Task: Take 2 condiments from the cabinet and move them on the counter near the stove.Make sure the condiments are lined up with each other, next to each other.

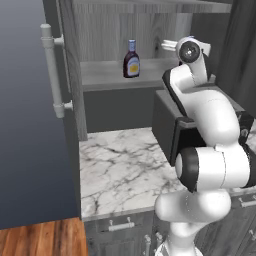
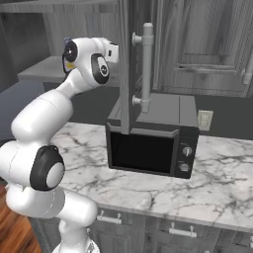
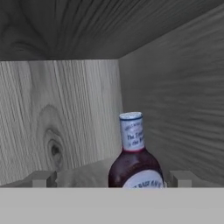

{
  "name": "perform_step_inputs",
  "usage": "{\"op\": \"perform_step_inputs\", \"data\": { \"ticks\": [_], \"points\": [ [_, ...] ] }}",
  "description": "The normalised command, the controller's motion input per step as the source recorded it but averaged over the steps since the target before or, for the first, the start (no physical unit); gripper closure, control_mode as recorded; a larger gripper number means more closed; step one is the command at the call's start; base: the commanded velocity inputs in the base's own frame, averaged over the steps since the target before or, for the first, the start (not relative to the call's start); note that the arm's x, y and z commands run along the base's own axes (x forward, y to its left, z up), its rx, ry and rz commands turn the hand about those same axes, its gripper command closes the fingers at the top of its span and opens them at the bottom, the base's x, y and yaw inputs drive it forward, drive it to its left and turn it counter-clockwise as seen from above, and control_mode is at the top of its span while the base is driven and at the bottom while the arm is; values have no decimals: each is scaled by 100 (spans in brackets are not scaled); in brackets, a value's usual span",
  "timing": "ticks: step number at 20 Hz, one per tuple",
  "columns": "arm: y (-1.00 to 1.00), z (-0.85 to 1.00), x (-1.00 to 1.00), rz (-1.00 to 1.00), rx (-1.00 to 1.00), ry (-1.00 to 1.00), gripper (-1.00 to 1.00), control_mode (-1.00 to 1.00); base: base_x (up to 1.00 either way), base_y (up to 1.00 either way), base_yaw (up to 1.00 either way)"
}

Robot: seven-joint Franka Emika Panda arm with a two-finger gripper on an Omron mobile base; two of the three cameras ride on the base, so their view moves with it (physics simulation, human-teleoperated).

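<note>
Nearest you, the claw [image 3: 112, 179] stands spread as wide as it goes, holding nothing, and in the hand view its two grey fingertips [image 3: 43, 178] rise on either side of a sauce bottle [image 3: 134, 156]. That bottle sits between them but nearer the right-hand tip, and you cannot tell from here whether either tip touches it.

The bottle looks like smooth dark brown glass or hard plastic: stiff, rounded, probably slick, and light enough for one grip. It widens from a narrow neck under a pale blue cap into a fat belly with a yellow-white label. Judge the belly, around the label, as your best place to hold; the neck would let it swing and the cap could slip. Squeeze squarely, since a round body may roll out of an off-centre pinch.

Behind the bottle you see the cabinet [image 1: 100, 30] interior, grey wood grain on its back, side and ceiling, matte and flat. From the left base view one bottle stands upright on the pale shelf [image 1: 100, 75], with the white arm [image 1: 210, 115] reaching in beside it. The door [image 1: 30, 125] hangs open with its long pale bar handle [image 1: 52, 70].

Below lie a white, grey-veined marble worktop [image 1: 120, 170] and a black boxy microwave [image 2: 148, 148].
</note>
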Motion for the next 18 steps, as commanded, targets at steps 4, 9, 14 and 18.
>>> {"op": "perform_step_inputs", "data": {
  "ticks": [4, 9, 14, 18],
  "points": [
    [0, 0, 11, 0, 0, 0, -100, -100, 0, 0, 0],
    [0, 0, 16, 0, 0, 0, -100, -100, 0, 0, 0],
    [0, 0, 19, 0, 0, 1, -100, -100, 0, 0, 0],
    [0, 0, 17, 0, 0, 1, -100, -100, 0, 0, 0]
  ]
}}
